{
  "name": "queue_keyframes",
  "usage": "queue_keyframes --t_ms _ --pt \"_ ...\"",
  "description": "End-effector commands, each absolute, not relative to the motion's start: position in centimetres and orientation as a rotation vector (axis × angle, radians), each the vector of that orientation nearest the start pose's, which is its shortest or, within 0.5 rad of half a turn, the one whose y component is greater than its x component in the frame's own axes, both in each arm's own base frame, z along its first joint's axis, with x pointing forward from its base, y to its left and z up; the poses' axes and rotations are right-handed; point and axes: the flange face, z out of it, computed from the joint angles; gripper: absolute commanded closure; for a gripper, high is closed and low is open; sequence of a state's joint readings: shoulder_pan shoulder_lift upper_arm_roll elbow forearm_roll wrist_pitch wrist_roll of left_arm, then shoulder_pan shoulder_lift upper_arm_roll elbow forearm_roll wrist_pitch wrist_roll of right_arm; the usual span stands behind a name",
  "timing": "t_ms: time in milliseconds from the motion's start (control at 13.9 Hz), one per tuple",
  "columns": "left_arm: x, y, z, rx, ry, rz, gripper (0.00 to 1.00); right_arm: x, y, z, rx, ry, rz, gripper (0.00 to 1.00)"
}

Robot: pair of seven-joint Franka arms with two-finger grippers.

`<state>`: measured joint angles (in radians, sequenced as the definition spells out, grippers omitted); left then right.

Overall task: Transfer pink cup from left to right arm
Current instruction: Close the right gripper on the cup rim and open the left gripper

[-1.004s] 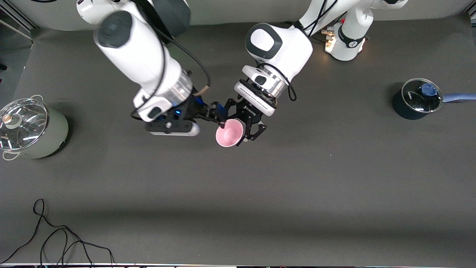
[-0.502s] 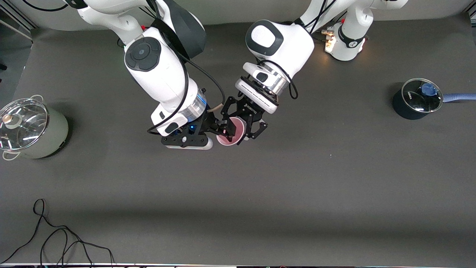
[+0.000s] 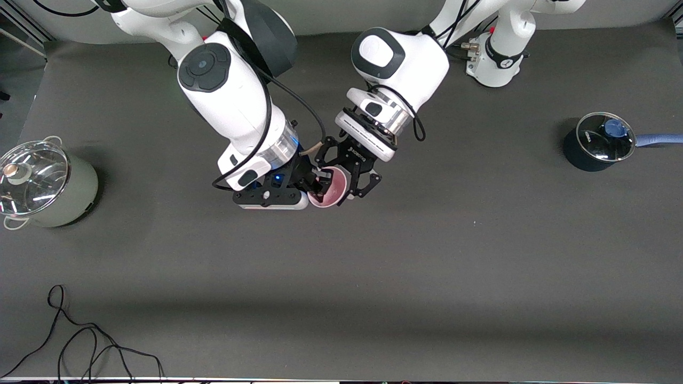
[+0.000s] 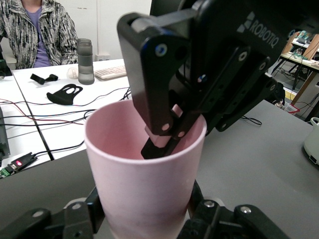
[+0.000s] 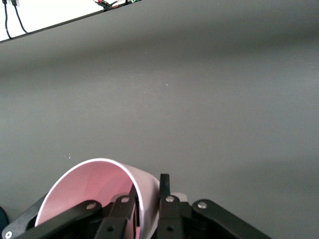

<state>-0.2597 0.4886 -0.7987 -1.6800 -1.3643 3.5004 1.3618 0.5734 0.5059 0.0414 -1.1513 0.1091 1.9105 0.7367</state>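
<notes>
The pink cup is held in the air over the middle of the table, between the two grippers. My left gripper, black and skeletal, is shut round the cup's body; the left wrist view shows the cup between its own fingers. My right gripper is at the cup's rim, one finger inside the cup and one outside. In the right wrist view the right gripper pinches the cup's wall.
A pale green pot with a glass lid stands at the right arm's end of the table. A dark saucepan with a lid and a blue handle stands at the left arm's end. A black cable lies near the front edge.
My right arm swung in toward the cup and its finger went inside the rim. My left gripper kept hold of the cup, which hardly moved.
</notes>
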Motion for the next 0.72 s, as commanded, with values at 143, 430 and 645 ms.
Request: queue_keyframes --t_ms 143,430,645 --pt "48.7 -44.1 45.7 -3.066 0.817 -1.767 0.0 60.4 40.4 55.2 -2.868 0.267 -0.215 1.0" --pt "48.8 -44.0 45.7 -3.066 0.81 -1.769 0.0 61.0 37.7 57.7 -2.843 0.308 -0.206 1.0" --pt "49.8 -42.5 46.0 -3.054 0.764 -1.778 0.0 62.4 31.7 59.5 -2.892 0.18 -0.2 1.0"
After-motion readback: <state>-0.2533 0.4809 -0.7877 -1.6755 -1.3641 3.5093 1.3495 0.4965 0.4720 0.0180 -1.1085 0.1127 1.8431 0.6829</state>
